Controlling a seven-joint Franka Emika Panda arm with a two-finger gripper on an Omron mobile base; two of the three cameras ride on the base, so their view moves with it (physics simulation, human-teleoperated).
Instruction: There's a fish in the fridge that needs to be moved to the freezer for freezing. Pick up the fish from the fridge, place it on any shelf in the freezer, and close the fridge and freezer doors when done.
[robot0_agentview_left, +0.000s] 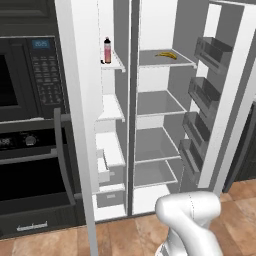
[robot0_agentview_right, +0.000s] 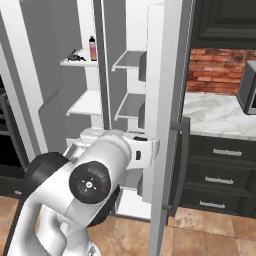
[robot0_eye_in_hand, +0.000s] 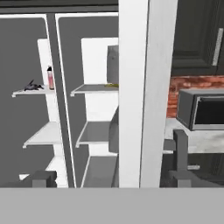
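Both doors of the pale grey unit stand open. The fish (robot0_agentview_left: 166, 55), slim with a yellow streak, lies on the top grey shelf of the fridge (robot0_agentview_left: 155, 102); in the hand view the fish (robot0_eye_in_hand: 112, 86) is a thin yellow sliver beside the door edge. The narrow freezer (robot0_agentview_left: 110, 107) is to its left. My gripper (robot0_eye_in_hand: 111, 179) is open and holds nothing, well back from the shelves, facing the edge of the fridge door (robot0_eye_in_hand: 133, 87). The fridge door (robot0_agentview_left: 220, 100) carries grey bins. The freezer door (robot0_agentview_left: 75, 100) stands edge-on.
A red-pink bottle (robot0_agentview_left: 107, 50) and a small dark object (robot0_agentview_right: 75, 57) sit on the top freezer shelf. A black wall oven (robot0_agentview_left: 25, 125) stands left of the unit. To the right are a marble counter (robot0_agentview_right: 215, 115), a dark appliance (robot0_agentview_right: 247, 85) and dark drawers (robot0_agentview_right: 220, 170).
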